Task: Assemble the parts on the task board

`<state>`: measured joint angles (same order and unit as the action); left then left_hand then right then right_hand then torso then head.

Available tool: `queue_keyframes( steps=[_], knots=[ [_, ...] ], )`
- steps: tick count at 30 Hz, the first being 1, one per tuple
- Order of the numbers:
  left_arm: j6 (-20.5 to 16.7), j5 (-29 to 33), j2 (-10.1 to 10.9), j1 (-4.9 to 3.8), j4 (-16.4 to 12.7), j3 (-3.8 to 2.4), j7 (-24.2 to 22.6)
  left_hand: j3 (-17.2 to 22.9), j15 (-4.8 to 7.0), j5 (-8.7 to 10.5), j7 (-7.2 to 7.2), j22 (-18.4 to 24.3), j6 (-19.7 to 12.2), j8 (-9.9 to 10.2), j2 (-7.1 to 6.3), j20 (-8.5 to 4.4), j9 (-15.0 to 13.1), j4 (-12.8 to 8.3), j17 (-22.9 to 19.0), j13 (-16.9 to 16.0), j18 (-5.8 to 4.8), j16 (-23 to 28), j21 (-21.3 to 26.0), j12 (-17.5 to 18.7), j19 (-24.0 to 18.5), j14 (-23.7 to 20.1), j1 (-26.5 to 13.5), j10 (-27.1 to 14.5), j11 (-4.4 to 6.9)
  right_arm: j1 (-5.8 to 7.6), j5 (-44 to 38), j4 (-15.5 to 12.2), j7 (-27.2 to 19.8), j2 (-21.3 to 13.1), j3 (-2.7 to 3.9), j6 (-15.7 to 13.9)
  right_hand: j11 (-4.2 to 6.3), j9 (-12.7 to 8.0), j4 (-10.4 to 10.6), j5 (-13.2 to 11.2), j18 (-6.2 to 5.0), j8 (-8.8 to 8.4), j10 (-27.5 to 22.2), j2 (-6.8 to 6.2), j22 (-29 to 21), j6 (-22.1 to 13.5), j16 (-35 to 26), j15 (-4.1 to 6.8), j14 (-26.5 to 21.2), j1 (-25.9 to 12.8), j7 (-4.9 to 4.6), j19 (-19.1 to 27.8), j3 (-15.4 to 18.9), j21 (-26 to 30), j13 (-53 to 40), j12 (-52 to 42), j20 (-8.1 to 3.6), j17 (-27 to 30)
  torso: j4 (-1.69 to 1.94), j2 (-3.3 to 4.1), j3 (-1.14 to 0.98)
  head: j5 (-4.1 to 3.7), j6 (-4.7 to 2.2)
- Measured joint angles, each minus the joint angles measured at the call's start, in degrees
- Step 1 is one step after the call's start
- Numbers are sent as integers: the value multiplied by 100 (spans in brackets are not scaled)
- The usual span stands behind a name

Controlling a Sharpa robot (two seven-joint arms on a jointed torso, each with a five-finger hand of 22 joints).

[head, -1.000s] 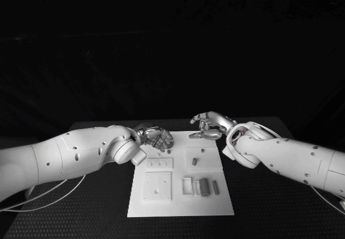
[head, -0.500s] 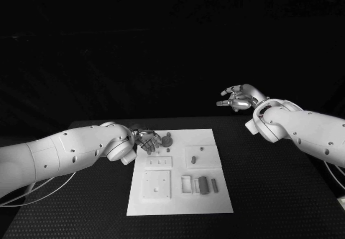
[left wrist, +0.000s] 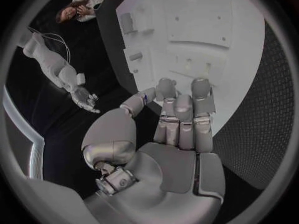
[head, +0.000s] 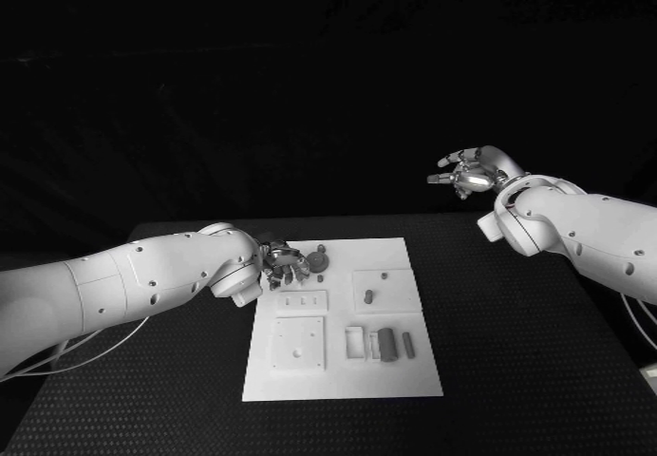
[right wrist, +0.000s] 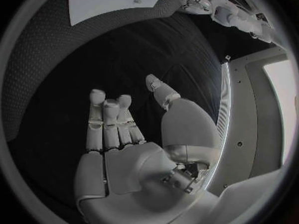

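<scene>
A black table with a fine woven texture is seen under darkness that swallows the room behind it, while a pale lit panel framed by white structure is seen in the right wrist view.

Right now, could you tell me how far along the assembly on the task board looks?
Early, it seems. Several grey parts lie loose near the front of the task board, and the square recess is empty, so most of the placing looks left. In hand: nothing. The left hand hovers over the board's far left corner by a round part, fingers empty. The right hand is raised off the board, open.
</scene>
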<state>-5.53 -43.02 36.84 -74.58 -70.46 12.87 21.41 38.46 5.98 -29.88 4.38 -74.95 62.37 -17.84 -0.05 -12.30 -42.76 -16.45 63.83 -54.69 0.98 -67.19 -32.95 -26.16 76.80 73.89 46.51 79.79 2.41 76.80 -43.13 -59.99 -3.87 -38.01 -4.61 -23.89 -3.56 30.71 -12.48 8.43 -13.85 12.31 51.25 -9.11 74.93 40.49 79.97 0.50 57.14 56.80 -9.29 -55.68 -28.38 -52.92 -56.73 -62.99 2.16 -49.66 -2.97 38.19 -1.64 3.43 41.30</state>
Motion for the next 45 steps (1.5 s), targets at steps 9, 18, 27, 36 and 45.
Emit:
queue_keyframes(
  steps=[9, 18, 27, 36, 45],
  knots=[
    [161, -131, -174, 3, 145, 95, 408, 2, 5, -163, -2, 1, 0, 38, 28, -8, -87, 1, -177, -103, 0, -132, -14, -190, 55, 12, -29, 32, 32, 0, 43, -21, 1, 29, 0, 50, 0, 0, -16, 0, 0, 19, 0, 22, 0, -4, 0, 0, 0, 22, -4, 0, 16, 7, 13, 0, 1, 6, 0, 4, 3, -51, 97],
    [203, -138, -295, 1, 274, 90, 616, 33, 28, -316, 31, 2, 34, 3, 60, -7, -248, 30, -291, -122, 0, -249, -14, -309, 71, -8, -61, 52, 52, 0, 57, -6, 9, 28, 0, 84, 0, -6, -31, 0, -1, 20, 0, 22, 0, -7, 0, 0, 0, 22, -7, 0, 31, 23, 25, 0, 1, 12, 9, 1, 7, -91, 177],
    [208, -182, -423, 83, 447, 90, 731, 34, 28, -372, 43, 2, 47, -30, 60, -6, -251, 30, -349, -132, 0, -309, -14, -381, 72, -7, -61, 72, 72, 0, 62, -47, 11, 40, 0, 104, 0, -11, -15, 0, -1, 20, 0, 52, 0, -10, 0, 0, 1, -8, -10, 0, 47, 23, 40, 0, 1, 18, 12, -2, 10, -119, 208],
    [356, -393, -508, 163, 504, 87, 787, 34, 67, -379, 50, 3, 53, -40, 89, -9, -253, 30, -383, -131, 0, -349, -14, -414, 93, -9, -89, 72, 72, 0, 66, -75, 15, 34, 0, 126, 0, -11, -31, 0, -1, 20, 0, 97, 0, -16, 0, 0, 1, -7, -16, 0, 63, 23, 43, 0, 1, 18, 13, -4, 9, -141, 275],
    [509, -615, -541, 192, 517, 89, 803, 35, 68, -379, 53, 3, 56, -86, 107, -8, -254, 29, -423, -130, -1, -402, -59, -481, 94, -8, -110, 93, 93, 0, 68, -81, 17, 34, 0, 147, 0, -16, -31, 0, -1, 20, 0, 97, 0, -18, 0, -1, 1, -7, -18, 0, 63, 23, 48, 0, 1, 18, 16, -5, 8, -156, 320]
  ],
)
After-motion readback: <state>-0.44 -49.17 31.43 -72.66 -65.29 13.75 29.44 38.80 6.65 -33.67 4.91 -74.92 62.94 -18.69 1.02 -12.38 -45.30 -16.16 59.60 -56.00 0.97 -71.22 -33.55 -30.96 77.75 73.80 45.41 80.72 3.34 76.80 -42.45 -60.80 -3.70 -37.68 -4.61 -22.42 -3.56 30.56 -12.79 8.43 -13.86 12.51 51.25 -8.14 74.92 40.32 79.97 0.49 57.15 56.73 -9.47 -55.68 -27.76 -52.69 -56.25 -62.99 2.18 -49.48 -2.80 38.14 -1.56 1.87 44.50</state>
